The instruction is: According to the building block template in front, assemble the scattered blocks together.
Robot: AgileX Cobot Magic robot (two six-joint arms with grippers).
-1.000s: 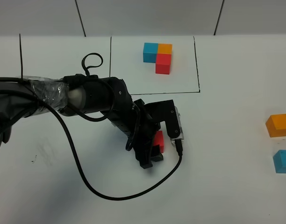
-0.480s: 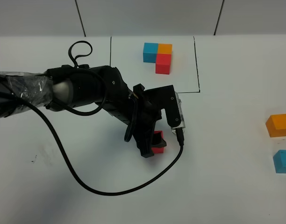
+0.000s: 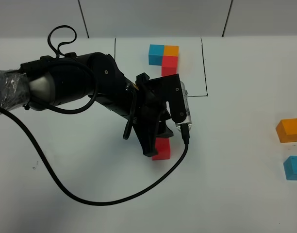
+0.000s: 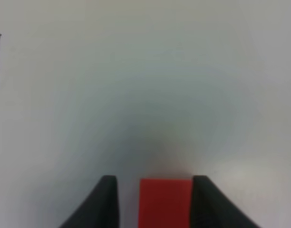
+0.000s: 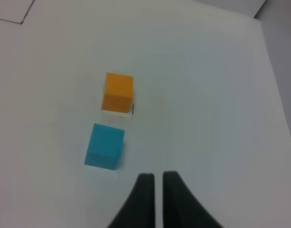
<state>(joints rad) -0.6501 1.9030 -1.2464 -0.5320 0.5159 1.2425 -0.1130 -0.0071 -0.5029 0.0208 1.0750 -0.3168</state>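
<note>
On the white table [image 3: 236, 194], the left gripper [image 3: 157, 145] stands over the small matte red cube [image 3: 162, 152], a little toward 6 o'clock from the middle of the high view. In the left wrist view this red cube [image 4: 165, 203] sits between the two black fingers [image 4: 105, 205] of the left gripper [image 4: 154, 183]. One finger lies against its side and the other shows a thin strip of table between them, so the jaws are half-wide around the cube and not closed on it. Whether the cube rests on the table I cannot tell.

The building block template [image 3: 164, 56] is a tight L of blue, orange and red cubes inside a thin black drawn rectangle, and it lies at 12 o'clock from the red cube.

Far out at 3 o'clock lie the small matte orange cube [image 3: 289, 130] and, at its 6 o'clock, the sky blue cube [image 3: 294, 168], close but apart. The right gripper [image 5: 155, 190] is near these two in its wrist view – the orange cube [image 5: 118, 92] and the blue one [image 5: 104, 146] – with its fingers pressed together and nothing between them (only a thin slit shows).
</note>
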